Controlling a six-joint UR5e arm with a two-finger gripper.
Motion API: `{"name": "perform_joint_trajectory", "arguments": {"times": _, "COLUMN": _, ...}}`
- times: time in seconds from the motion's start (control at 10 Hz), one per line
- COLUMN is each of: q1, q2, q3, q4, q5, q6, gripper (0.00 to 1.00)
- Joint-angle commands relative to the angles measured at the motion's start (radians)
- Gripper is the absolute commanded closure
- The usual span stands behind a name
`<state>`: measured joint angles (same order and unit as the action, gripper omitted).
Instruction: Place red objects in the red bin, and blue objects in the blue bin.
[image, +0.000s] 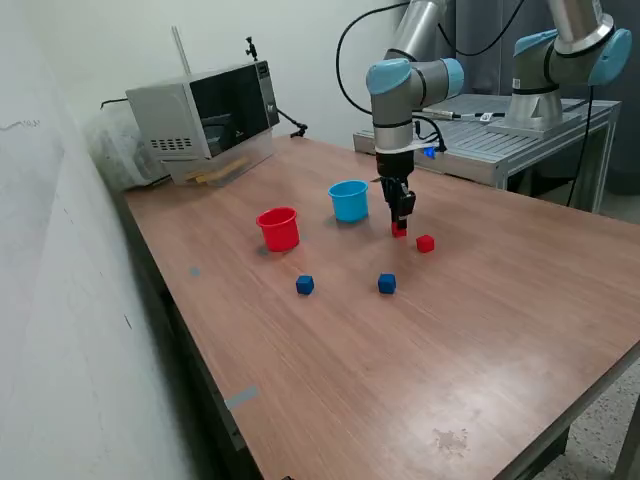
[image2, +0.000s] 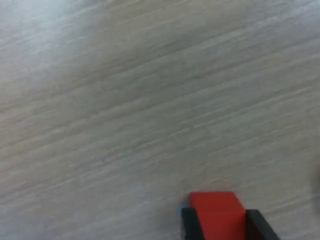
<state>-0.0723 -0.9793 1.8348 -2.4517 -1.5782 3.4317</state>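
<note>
My gripper (image: 399, 226) points straight down at the table, just to the exterior view's right of the light blue bin (image: 349, 200). In the wrist view its black fingers (image2: 189, 224) press both sides of a small red cube (image2: 216, 210), at or barely above the wood. A second red cube (image: 425, 243) lies close by on the table. Two dark blue cubes (image: 305, 285) (image: 387, 284) sit nearer the front. The red bin (image: 279, 229) stands upright to the exterior view's left of the blue one.
A microwave (image: 205, 110) stands at the table's back corner on the exterior view's left. A second robot arm (image: 560, 60) is mounted on a metal bench (image: 500, 140) behind the table.
</note>
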Motion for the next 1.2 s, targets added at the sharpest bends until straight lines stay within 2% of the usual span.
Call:
{"name": "perform_joint_trajectory", "arguments": {"times": 0.0, "q1": 0.009, "q2": -0.051, "q3": -0.037, "q4": 0.002, "q5": -0.077, "q6": -0.012, "gripper": 1.00}}
{"name": "perform_joint_trajectory", "arguments": {"times": 0.1, "q1": 0.009, "q2": -0.068, "q3": -0.090, "q4": 0.016, "q5": -0.079, "q6": -0.031, "gripper": 1.00}}
{"name": "perform_joint_trajectory", "arguments": {"times": 0.3, "q1": 0.009, "q2": -0.085, "q3": -0.155, "q4": 0.089, "q5": -0.082, "q6": -0.249, "gripper": 1.00}}
{"name": "perform_joint_trajectory", "arguments": {"times": 0.4, "q1": 0.005, "q2": -0.093, "q3": -0.210, "q4": 0.180, "q5": -0.083, "q6": -0.285, "gripper": 1.00}}
{"name": "perform_joint_trajectory", "arguments": {"times": 0.5, "q1": -0.004, "q2": -0.097, "q3": -0.265, "q4": 0.233, "q5": -0.083, "q6": -0.292, "gripper": 1.00}}
{"name": "perform_joint_trajectory", "arguments": {"times": 0.7, "q1": -0.038, "q2": -0.098, "q3": -0.339, "q4": 0.238, "q5": -0.082, "q6": -0.342, "gripper": 1.00}}
{"name": "perform_joint_trajectory", "arguments": {"times": 0.8, "q1": -0.078, "q2": -0.099, "q3": -0.363, "q4": 0.241, "q5": -0.079, "q6": -0.348, "gripper": 1.00}}
{"name": "perform_joint_trajectory", "arguments": {"times": 1.1, "q1": -0.128, "q2": -0.072, "q3": -0.393, "q4": 0.238, "q5": -0.075, "q6": -0.370, "gripper": 1.00}}
